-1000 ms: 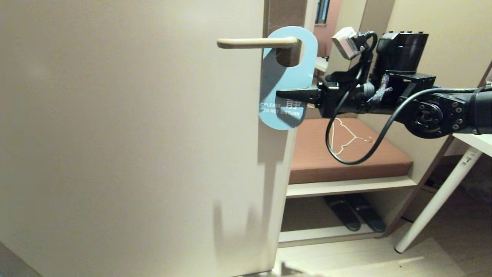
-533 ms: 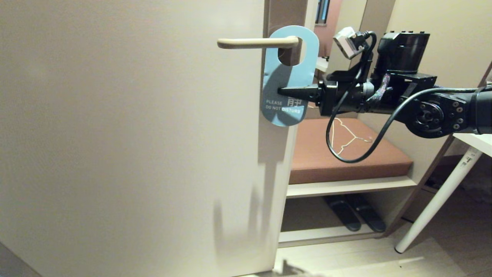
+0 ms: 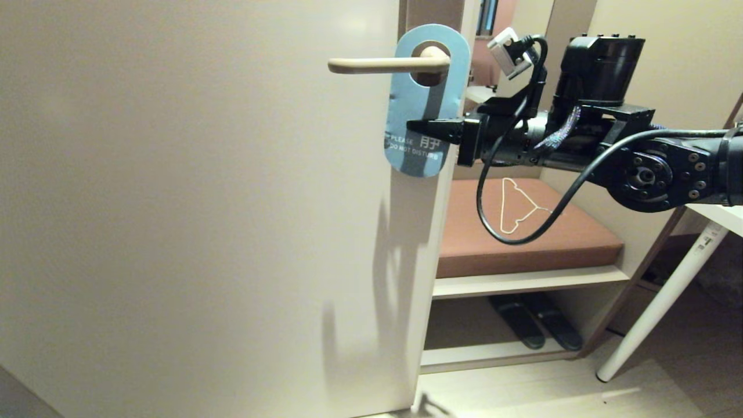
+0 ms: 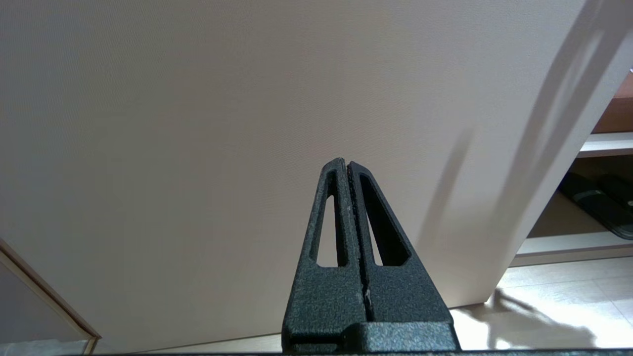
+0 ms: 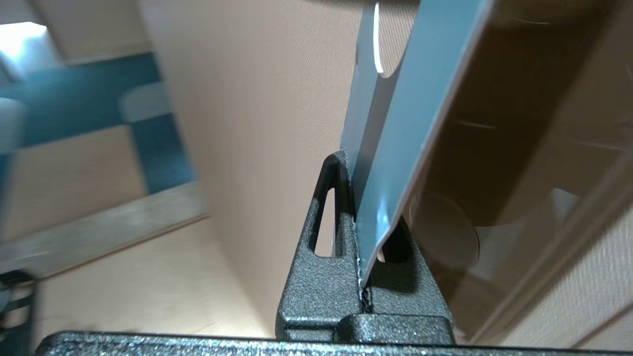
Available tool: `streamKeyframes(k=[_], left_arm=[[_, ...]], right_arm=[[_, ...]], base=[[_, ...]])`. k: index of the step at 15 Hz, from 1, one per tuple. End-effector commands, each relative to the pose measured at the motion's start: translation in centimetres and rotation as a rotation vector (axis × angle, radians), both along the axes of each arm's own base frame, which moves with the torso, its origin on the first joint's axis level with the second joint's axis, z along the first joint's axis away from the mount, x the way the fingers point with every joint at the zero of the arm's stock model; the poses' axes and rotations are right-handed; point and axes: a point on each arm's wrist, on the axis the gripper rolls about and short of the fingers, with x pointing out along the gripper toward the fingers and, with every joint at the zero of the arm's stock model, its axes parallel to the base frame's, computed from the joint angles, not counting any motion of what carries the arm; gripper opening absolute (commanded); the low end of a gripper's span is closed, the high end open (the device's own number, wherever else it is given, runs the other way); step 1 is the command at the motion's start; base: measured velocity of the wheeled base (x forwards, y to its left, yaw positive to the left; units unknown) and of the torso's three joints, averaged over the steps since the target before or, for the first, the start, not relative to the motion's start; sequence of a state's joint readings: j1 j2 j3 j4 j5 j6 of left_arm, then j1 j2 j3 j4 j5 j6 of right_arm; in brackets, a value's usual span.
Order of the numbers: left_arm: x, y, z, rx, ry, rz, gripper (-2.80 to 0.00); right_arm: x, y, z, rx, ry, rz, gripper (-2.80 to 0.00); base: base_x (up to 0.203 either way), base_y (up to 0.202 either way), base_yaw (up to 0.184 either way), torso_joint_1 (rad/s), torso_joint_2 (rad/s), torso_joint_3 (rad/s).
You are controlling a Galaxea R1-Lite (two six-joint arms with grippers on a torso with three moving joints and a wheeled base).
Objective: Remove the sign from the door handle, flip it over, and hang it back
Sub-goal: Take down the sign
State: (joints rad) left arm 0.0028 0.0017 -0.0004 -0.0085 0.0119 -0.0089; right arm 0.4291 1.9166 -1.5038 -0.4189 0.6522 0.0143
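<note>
The door [image 3: 191, 203] stands with its broad face to the robot, so the right tool [image 3: 413, 125] reaches in level from the side and is clamped on the sign's [image 3: 426, 98] edge, blue "DO NOT DISTURB" face out. The sign is still hooked on the handle [image 3: 386, 64], whose knuckle now sits near the middle of the hole. A second ago it hung lower, so it has been raised to free it; the left tool [image 4: 347, 165] is parked low by the door, pressed together on nothing.

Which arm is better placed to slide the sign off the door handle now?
The right. Its gripper is shut on the sign, whose hole is around the door handle. The left gripper is shut, empty, low beside the door.
</note>
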Motion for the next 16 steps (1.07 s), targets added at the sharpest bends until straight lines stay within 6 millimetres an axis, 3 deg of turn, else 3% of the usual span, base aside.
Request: streamKeyframes(k=[1, 9, 16], left_arm=[[0.0, 0.0, 0.0, 0.0, -0.002, 0.001, -2.8], [0.0, 0.0, 0.0, 0.0, -0.001, 0.001, -2.8], [0.0, 0.0, 0.0, 0.0, -0.002, 0.001, -2.8]], right_arm=[[-0.5, 0.5, 0.3, -0.007, -0.03, -0.01, -2.8], [-2.8, 1.9, 0.7, -0.046, -0.087, -0.061, -2.8], [-3.9, 5.4, -0.4, -0.061, -0.064, -0.097, -2.8]], base=[[0.0, 0.0, 0.0, 0.0, 0.0, 0.0], [0.0, 0.0, 0.0, 0.0, 0.0, 0.0], [0.0, 0.0, 0.0, 0.0, 0.0, 0.0]])
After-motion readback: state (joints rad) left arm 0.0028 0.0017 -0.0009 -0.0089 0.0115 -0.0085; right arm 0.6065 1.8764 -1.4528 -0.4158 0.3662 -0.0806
